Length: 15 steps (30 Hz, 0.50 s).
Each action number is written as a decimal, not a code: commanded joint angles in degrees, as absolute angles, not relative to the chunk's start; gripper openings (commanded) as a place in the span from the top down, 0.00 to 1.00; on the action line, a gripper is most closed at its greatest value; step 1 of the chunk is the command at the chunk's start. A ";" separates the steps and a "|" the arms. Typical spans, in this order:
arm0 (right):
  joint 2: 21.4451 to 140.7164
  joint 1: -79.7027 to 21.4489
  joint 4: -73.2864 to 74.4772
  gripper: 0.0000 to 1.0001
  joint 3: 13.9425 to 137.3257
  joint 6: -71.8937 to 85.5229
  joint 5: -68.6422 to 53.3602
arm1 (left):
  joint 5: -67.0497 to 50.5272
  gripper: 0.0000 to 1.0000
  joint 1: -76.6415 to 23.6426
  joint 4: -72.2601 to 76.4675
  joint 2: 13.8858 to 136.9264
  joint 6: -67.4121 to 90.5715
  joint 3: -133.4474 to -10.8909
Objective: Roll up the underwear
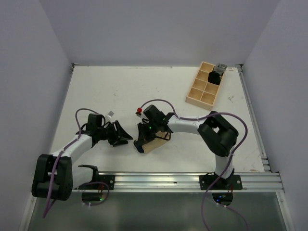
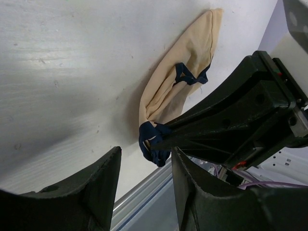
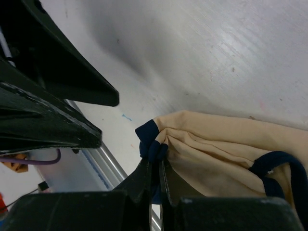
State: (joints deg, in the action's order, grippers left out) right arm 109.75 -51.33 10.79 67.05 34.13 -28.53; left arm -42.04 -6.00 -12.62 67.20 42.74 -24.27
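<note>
The underwear is a tan-beige garment with dark navy trim, bunched on the table near its front edge. It shows in the left wrist view and in the right wrist view. My right gripper is shut on the underwear's dark trimmed corner, pinching it between both fingertips. My left gripper is open and empty just left of the underwear, its fingers apart with the pinched corner ahead of them.
A light wooden compartment tray stands at the back right with a dark item in one cell. An aluminium rail runs along the table's front edge, close under both grippers. Grey walls close in the left, back and right.
</note>
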 commanded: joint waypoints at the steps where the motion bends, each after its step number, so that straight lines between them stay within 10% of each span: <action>1: 108.63 -51.06 5.80 1.00 66.80 36.21 -33.31 | -43.86 0.50 -7.56 -8.35 67.85 43.86 -23.29; 15: 113.46 -49.92 -1.30 1.00 64.77 39.37 -36.21 | -32.89 0.55 -8.00 -18.10 63.90 42.80 -24.95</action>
State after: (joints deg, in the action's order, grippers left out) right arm 112.40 -50.48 3.31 65.04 37.80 -33.89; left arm -37.23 -7.75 -14.92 66.15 42.89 -22.85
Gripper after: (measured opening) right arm 0.056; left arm 0.457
